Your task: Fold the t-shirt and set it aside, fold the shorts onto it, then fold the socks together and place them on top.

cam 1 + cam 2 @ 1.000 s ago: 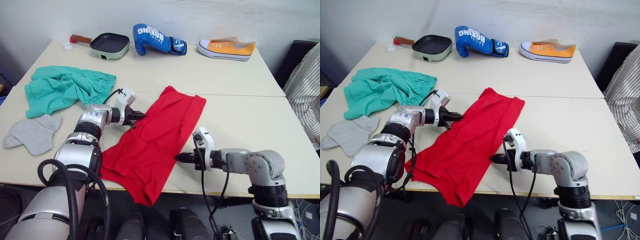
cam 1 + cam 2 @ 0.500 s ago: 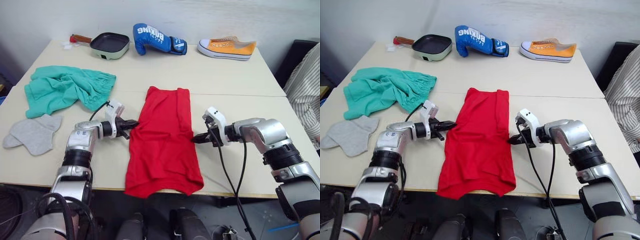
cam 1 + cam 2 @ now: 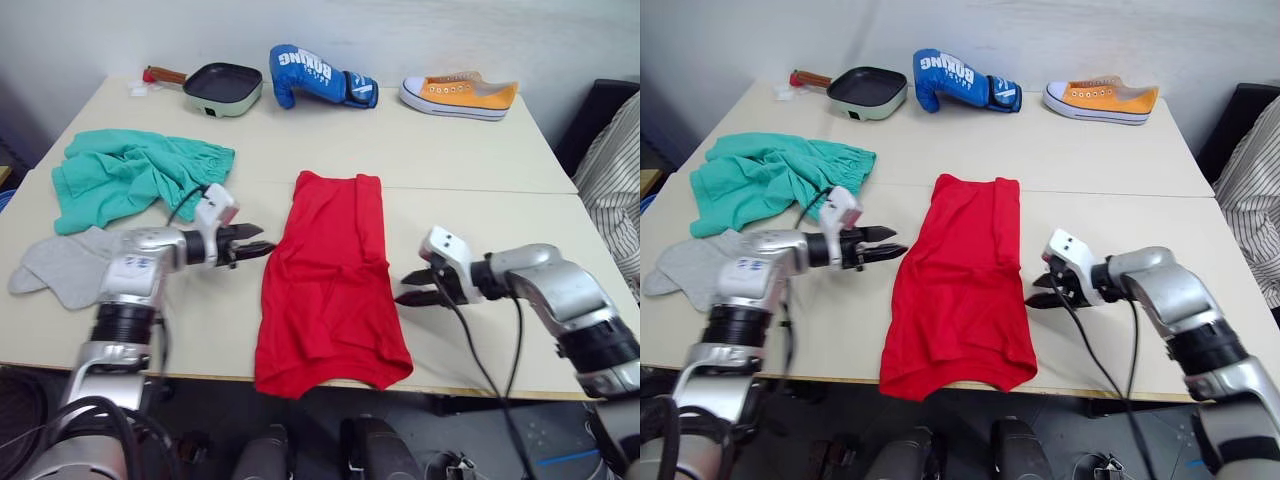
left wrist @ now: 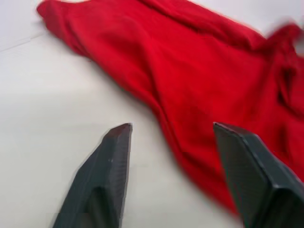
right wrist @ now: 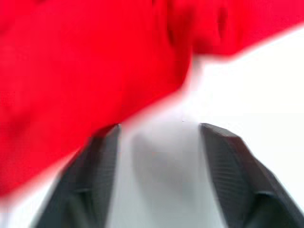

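I have the bright red cotton t-shirt (image 3: 330, 280) lying in the middle of the frame as a long narrow strip, already folded lengthwise. Its long axis runs from the upper centre of the picture down to the near edge of the pale tabletop (image 3: 480, 160), where the lower hem hangs slightly over.

My left hand (image 3: 252, 244) sits just off the strip's left edge, fingers spread and empty, pointing at the cloth about a third of the way down. My right hand (image 3: 413, 286) is just off the right edge, a little lower in the frame, also released and holding nothing. Both wrist views show open fingers with red fabric just ahead of them.

So the shirt lies between the two hands, each equally close to its own side. I judge the next fold goes across the long axis, bringing the lower end up towards the top, so each hand would need to drop towards the near hem first.

The crumpled teal-green fabric shorts (image 3: 135, 178) wait at the upper left, and the light grey knit socks (image 3: 62, 265) lie at the left edge below them, both well apart from the shirt.
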Available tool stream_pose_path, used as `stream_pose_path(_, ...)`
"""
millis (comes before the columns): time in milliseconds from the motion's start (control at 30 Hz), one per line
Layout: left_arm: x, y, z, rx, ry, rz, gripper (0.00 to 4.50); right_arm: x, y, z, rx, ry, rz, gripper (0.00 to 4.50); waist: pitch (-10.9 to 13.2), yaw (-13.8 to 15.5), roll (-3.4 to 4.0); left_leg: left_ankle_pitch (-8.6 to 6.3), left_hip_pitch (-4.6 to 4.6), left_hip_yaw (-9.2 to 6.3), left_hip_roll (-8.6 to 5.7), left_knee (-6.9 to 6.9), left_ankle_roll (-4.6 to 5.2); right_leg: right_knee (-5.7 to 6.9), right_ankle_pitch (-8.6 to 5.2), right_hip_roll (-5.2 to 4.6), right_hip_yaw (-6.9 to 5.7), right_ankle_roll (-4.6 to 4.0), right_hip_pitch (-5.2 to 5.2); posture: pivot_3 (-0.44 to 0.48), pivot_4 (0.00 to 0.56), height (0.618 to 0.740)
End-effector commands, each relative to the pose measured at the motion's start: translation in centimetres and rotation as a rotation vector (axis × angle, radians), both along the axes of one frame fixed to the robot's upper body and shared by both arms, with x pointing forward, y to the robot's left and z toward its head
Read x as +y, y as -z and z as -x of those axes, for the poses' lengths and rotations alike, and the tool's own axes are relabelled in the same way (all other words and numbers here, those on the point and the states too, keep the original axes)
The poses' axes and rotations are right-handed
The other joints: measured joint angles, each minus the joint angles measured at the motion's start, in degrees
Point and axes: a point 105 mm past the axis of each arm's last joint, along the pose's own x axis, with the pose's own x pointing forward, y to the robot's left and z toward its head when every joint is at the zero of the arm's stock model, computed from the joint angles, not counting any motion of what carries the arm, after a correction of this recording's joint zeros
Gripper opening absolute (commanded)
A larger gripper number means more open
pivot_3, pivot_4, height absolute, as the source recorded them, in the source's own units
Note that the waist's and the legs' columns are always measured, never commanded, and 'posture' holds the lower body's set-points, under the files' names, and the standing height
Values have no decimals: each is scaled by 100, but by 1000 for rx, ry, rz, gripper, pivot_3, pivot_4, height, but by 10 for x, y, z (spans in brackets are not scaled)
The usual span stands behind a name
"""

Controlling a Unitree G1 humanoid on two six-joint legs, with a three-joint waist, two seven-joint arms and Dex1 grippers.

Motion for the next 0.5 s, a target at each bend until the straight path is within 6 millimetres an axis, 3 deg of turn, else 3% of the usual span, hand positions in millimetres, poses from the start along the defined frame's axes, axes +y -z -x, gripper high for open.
stream_pose_path(33,7,11,39,-68,311,-188,4126,-10,-23,10,-268,-140,124,4080,4,-8,7,0,0,0,0,0,0,-20,0,0,-2,-1,1,0,150,740)
stream_pose_path(100,13,13,55,-149,439,-272,4466,-18,-20,17,-407,-220,211,4454,7,1,10,0,1,0,5,-2,-1,-22,-2,0,-5,-4,1,0,150,740)
stream_pose_path(267,10,31,77,-387,690,-436,4466,-16,4,48,-672,-549,322,4454,14,13,21,-3,30,1,5,2,9,-31,-2,0,-6,-4,40,0,150,740)
stream_pose_path(500,-5,47,82,-563,801,-445,4466,-2,37,70,-857,-799,330,4454,17,3,27,-14,102,2,6,-8,27,-40,-2,0,-8,-4,112,0,150,740)
